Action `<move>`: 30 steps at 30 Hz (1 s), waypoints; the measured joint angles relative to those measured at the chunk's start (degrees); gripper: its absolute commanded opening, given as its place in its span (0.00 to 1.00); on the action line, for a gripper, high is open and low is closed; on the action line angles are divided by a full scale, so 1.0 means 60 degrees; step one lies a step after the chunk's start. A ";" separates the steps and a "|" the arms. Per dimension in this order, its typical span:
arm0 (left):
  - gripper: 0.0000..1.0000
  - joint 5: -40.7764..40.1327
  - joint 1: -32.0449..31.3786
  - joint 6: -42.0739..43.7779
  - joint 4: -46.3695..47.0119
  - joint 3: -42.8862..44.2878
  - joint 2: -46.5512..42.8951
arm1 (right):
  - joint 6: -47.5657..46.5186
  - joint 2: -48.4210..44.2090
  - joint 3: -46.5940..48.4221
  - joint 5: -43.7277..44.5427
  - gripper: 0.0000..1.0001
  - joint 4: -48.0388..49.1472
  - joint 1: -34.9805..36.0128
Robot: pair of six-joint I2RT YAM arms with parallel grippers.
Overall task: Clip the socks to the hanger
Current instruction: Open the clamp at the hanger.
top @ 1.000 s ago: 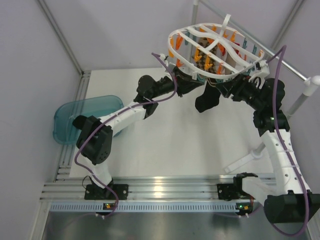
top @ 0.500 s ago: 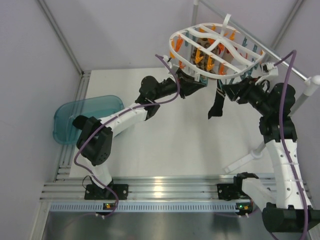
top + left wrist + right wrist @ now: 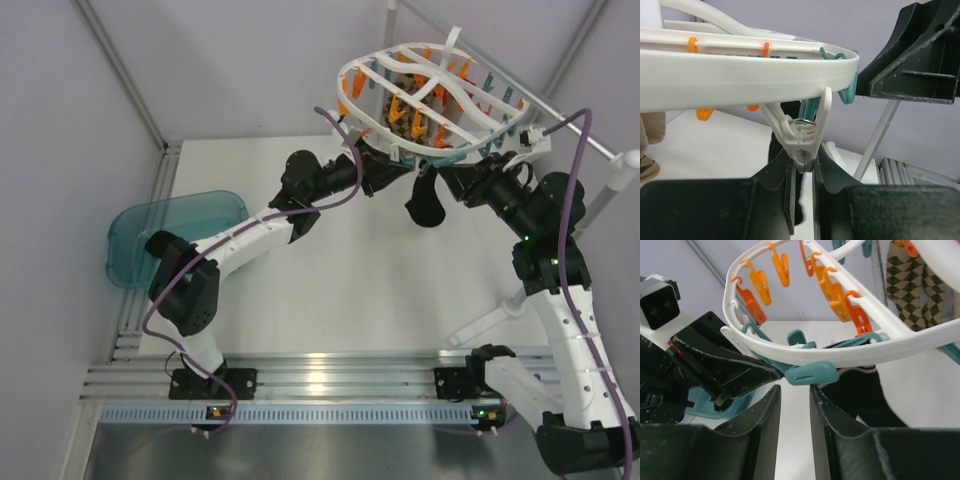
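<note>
The white oval hanger (image 3: pixel 430 100) hangs at the back right, fringed with orange and teal clips. My left gripper (image 3: pixel 395 172) is under its near rim, shut on the lower end of a white clip (image 3: pixel 805 145) that hangs from the rim (image 3: pixel 740 80). My right gripper (image 3: pixel 450 183) is open and empty, its fingertips (image 3: pixel 795 405) just below a teal clip (image 3: pixel 812 374). One black sock (image 3: pixel 428 205) hangs from under the rim between the two grippers. Its striped cuff (image 3: pixel 862 371) is up at the rim beside the teal clip. I cannot tell which clip holds it. The second black sock lies in the teal bin.
A brown patterned sock (image 3: pixel 910 285) hangs inside the hanger. The pole stand (image 3: pixel 600 205) rises at the right, close to my right arm. A teal bin (image 3: pixel 170 235) sits at the table's left edge. My left gripper (image 3: pixel 725 365) shows close to the left of my right fingers.
My right gripper has drawn back and to the right from the sock. The sock swung and narrowed, and now hangs bunched higher under the rim. My left gripper stays under the rim.
</note>
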 measured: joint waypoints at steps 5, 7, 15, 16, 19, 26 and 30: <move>0.00 -0.0302 -0.0040 0.0178 -0.0484 0.0018 -0.0200 | -0.0284 0.0331 0.0000 0.0911 0.32 0.0277 0.1428; 0.00 -0.0361 -0.0117 0.0248 -0.0692 0.0022 -0.0208 | -0.0419 0.0419 0.0000 0.1253 0.32 0.0459 0.1792; 0.00 -0.0572 -0.0215 0.0386 -0.1118 0.0022 -0.0208 | -0.0827 0.0168 -0.0186 0.2259 0.32 0.0623 0.1971; 0.00 -0.0576 -0.0215 0.0386 -0.1133 0.0022 -0.0208 | -0.0827 0.0135 -0.0211 0.2248 0.31 0.0656 0.1971; 0.00 -0.0572 -0.0215 0.0382 -0.1144 0.0022 -0.0208 | -0.0805 0.0157 -0.0259 0.2248 0.32 0.0739 0.1996; 0.00 -0.0612 -0.0233 0.0379 -0.1246 0.0051 -0.0208 | -0.0696 0.0550 -0.0463 0.2674 0.33 0.1213 0.2408; 0.00 -0.0681 -0.0262 0.0379 -0.1381 0.0062 -0.0208 | -0.0692 0.0699 -0.0656 0.3013 0.34 0.1545 0.2754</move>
